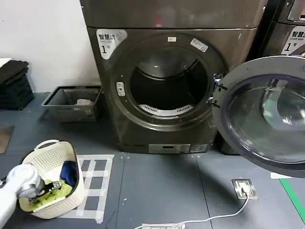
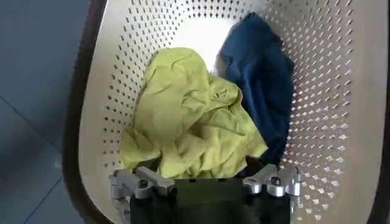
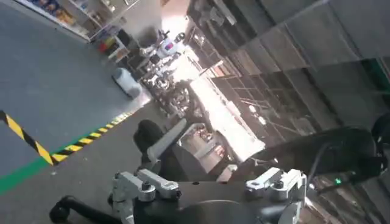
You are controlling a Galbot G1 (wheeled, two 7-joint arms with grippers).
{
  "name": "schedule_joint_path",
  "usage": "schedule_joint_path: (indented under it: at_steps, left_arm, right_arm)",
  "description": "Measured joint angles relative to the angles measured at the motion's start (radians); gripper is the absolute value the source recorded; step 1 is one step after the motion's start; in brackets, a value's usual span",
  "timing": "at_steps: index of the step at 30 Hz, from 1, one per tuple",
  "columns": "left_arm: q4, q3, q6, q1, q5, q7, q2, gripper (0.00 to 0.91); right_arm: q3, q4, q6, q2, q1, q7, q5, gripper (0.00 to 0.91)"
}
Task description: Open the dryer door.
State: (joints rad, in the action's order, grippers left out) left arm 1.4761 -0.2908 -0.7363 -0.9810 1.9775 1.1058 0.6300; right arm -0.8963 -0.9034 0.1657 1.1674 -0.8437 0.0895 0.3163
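The dryer door (image 1: 267, 117), a chrome-rimmed round porthole with dark glass, stands swung wide open to the right of the bronze-grey machine marked "1" (image 1: 107, 47). The drum opening (image 1: 164, 88) is exposed and looks empty. My left gripper (image 1: 53, 187) is low at the near left, inside a cream perforated laundry basket (image 1: 50, 151). It hovers open just over a yellow-green cloth (image 2: 189, 122), with a blue cloth (image 2: 262, 73) beside it. In the right wrist view my right gripper (image 3: 207, 189) is open, holds nothing and faces away from the dryer into the room.
A grey wire tray (image 1: 71, 102) sits left of the dryer. A blacker machine (image 1: 286, 28) stands behind the open door. A metal floor socket (image 1: 244, 187) with a white cable lies near the front right. A white tape grid (image 1: 97, 181) marks the floor beside the basket.
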Motion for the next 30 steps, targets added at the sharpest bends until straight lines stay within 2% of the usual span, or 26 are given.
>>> schedule_joint_path:
  at_steps: [22, 30]
  left_arm:
    - [0.146, -0.060, 0.000, -0.059, 0.062, 0.025, -0.076, 0.907]
    - [0.216, -0.116, 0.000, -0.077, 0.162, 0.104, -0.133, 0.907]
  right_arm:
    - [0.004, -0.008, 0.007, 0.001, 0.002, 0.011, 0.005, 0.907]
    - [0.000, -0.011, 0.008, -0.002, 0.000, 0.012, 0.005, 0.907]
